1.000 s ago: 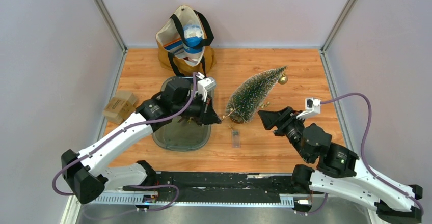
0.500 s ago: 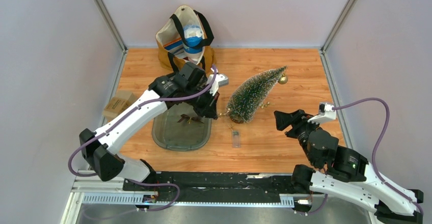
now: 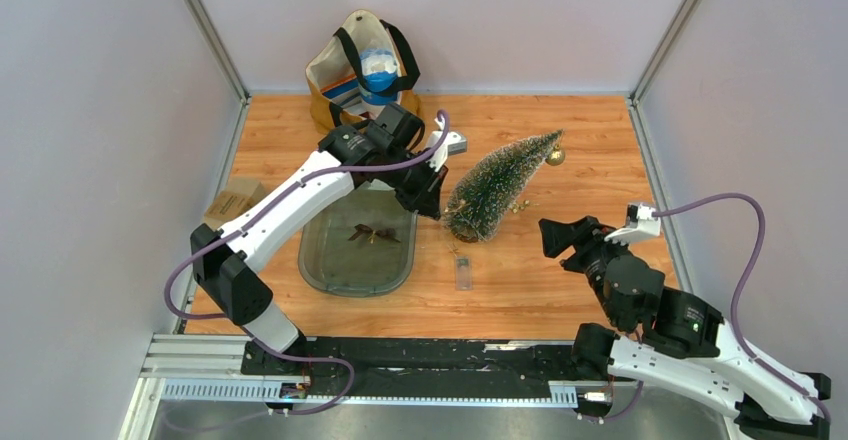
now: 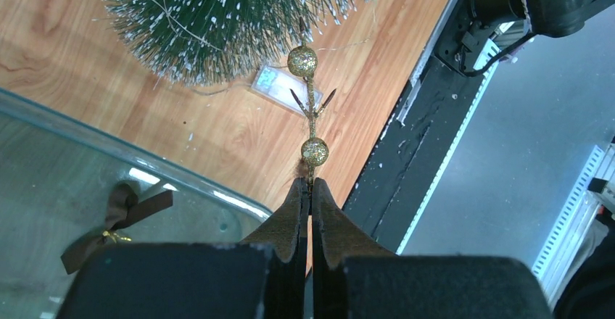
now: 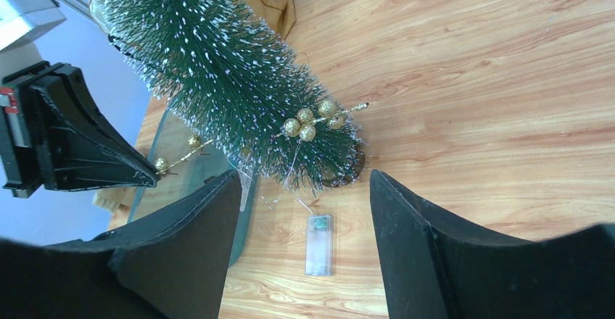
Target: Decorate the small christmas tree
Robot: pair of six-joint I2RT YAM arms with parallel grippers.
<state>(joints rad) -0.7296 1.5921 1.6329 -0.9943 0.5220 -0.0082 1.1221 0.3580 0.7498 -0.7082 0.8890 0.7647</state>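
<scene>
Tree [image 3: 495, 188] dk green w/ white-flecked tips; sprig [image 4: 310, 107] gold glitter; bow [image 4: 120, 206] brown

**A robot test cell in a lab**

The left arm [image 3: 290, 200] and the right arm [image 3: 690, 360] are bolted to a black rail [image 3: 450, 355] at the near edge of a wooden tabletop [image 3: 590, 140]. Plain pale panels [image 3: 450, 20] in metal-framed corners wall it on three sides. A purple cable [image 3: 745, 250] loops loose off each arm. Beyond the left gripper [image 3: 432, 208], against the back panel, stands a tote bag [image 3: 325, 115], set out like a prop.
</scene>
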